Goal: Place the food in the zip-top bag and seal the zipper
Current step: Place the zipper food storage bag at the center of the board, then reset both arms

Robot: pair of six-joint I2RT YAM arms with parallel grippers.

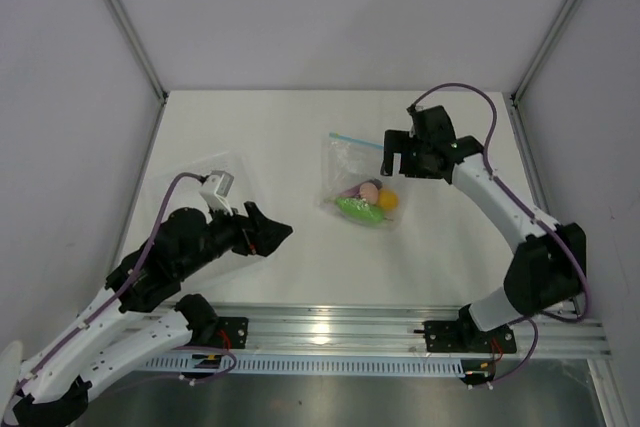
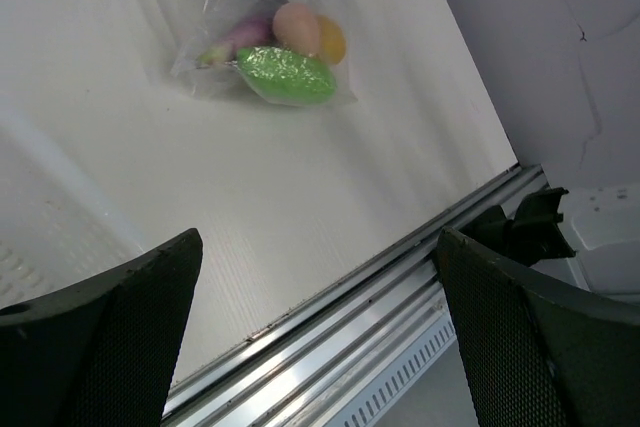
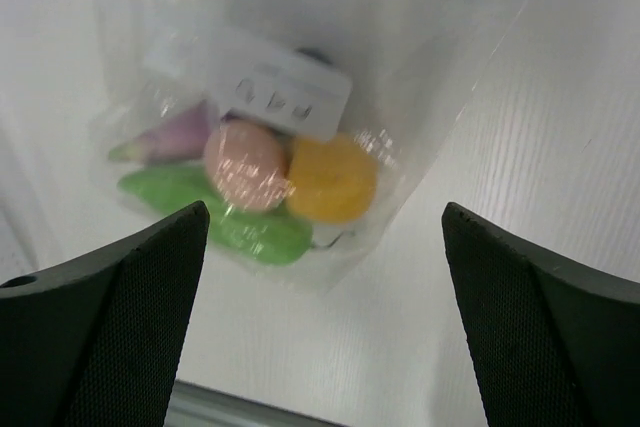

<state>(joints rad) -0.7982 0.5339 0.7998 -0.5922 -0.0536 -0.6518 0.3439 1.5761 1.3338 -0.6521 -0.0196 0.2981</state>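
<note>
Now the zip-top bag point(image 1: 350, 162) lies flat on the white table point(image 1: 260, 127), right under the right pincer point(image 3: 325, 209). That pincer's two fingers point(image 3: 110, 307) stand wide apart and grip nothing. Whether they touch the plastic I cannot tell. All the food sits inside the bag, bunched at the end nearer that pincer's wrist. The pink round piece point(image 3: 245, 165) and the yellow piece point(image 3: 332, 177) touch side by side midway between the fingers. The green oblong piece point(image 3: 215, 222) lies just beneath them toward the left finger, with the purple piece point(image 3: 170, 135) beyond it. A white label point(image 3: 285, 97) shows on the plastic just past the food. The zipper point(image 1: 355, 140) runs along the bag's far edge, beyond the fingertips. The left pincer point(image 2: 318, 242) is also spread wide and empty, well apart from the bag, which lies far ahead of its tips. An aluminium rail point(image 2: 380, 287) crosses below it.
</note>
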